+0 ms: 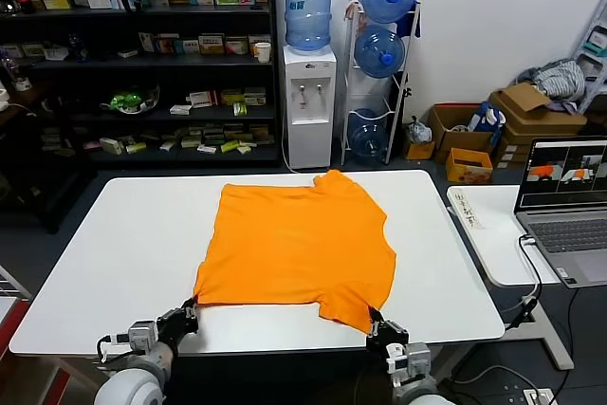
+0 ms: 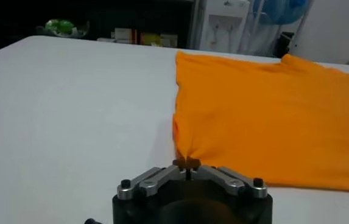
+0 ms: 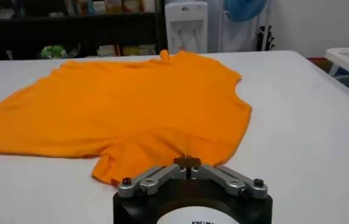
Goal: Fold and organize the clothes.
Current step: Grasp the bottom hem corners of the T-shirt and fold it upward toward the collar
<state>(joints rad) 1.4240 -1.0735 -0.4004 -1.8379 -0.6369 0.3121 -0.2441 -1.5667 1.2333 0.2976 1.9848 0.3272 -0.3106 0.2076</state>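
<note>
The bright orange T-shirt (image 1: 294, 239) lies spread flat on the white table (image 1: 123, 244), no lettering showing. My left gripper (image 1: 189, 310) is at the shirt's near left corner, shut on the fabric; in the left wrist view the gripper (image 2: 187, 162) pinches the bunched corner of the shirt (image 2: 265, 115). My right gripper (image 1: 376, 322) is at the near right corner, at the sleeve, shut on the cloth; in the right wrist view the gripper (image 3: 187, 161) grips the edge of the shirt (image 3: 131, 103).
A second white table (image 1: 493, 234) with a laptop (image 1: 569, 201) stands to the right. A water dispenser (image 1: 310, 101), bottle rack (image 1: 379, 64), dark shelves (image 1: 142, 54) and cardboard boxes (image 1: 522, 116) stand behind the table.
</note>
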